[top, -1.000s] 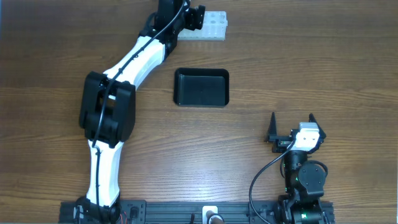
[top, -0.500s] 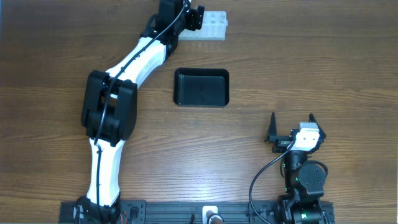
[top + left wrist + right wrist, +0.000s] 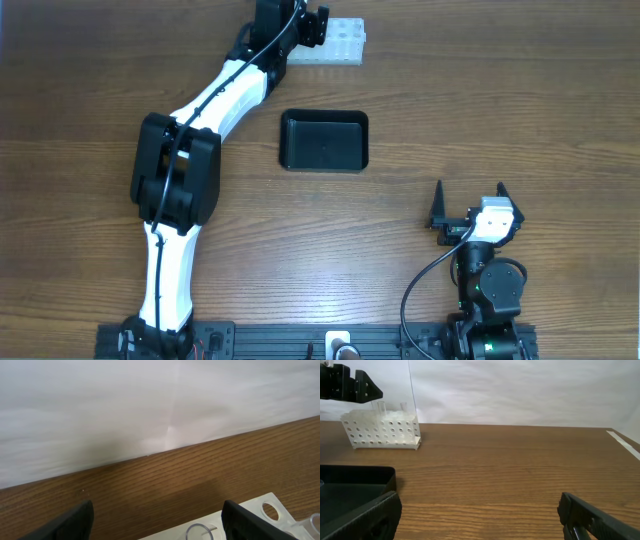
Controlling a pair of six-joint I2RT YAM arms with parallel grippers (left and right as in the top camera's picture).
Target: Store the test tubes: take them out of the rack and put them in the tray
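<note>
Left gripper [image 3: 157,522], fingers spread wide and empty, hovers over the white test tube rack [image 3: 340,42] at the far side of the table [image 3: 520,100], an upright tube [image 3: 200,531] standing between its fingers, long axis vertical; the black tray [image 3: 324,140] lies near the rack, and the right gripper [image 3: 470,198], also wide, is well apart.

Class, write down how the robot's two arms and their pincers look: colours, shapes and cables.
The left arm has white links, bulky black joint housings and a thin black cable. The right arm is black with a pale wrist block and a looping black cable. The left pincer and right pincer each have two black fingers.
</note>
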